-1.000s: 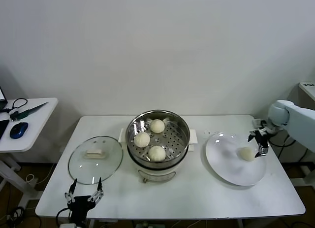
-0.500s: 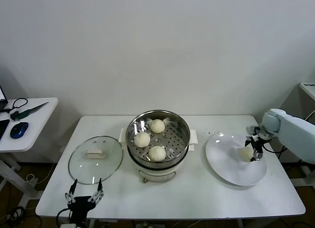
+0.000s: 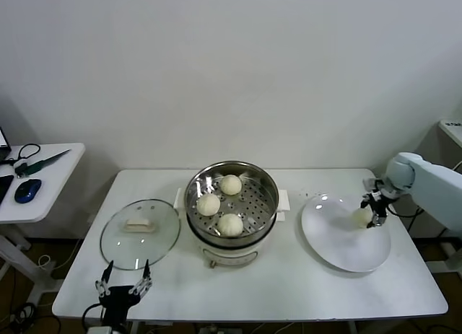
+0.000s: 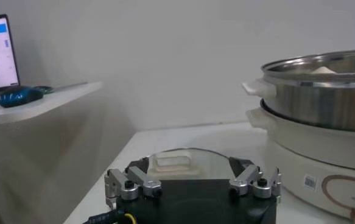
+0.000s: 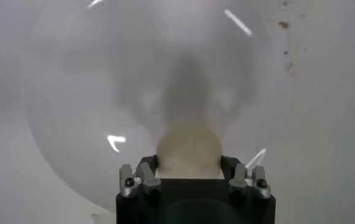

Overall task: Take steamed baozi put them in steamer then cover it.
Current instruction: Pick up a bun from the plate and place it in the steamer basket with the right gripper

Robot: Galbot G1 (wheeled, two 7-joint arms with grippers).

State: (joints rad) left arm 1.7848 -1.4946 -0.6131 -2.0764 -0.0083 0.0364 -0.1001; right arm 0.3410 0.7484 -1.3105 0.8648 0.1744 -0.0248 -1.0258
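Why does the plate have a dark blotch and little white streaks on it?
In the right wrist view, the blotch is shadow cast on the plate beyond the right gripper and its baozi; the streaks are glare from lights. In the head view, the plate looks evenly pale.

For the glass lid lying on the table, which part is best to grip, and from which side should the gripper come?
Probably the cream-white handle at the centre of the cover, approached from above. The cover lies flat with the handle raised upward, and the rim sits low against the table.
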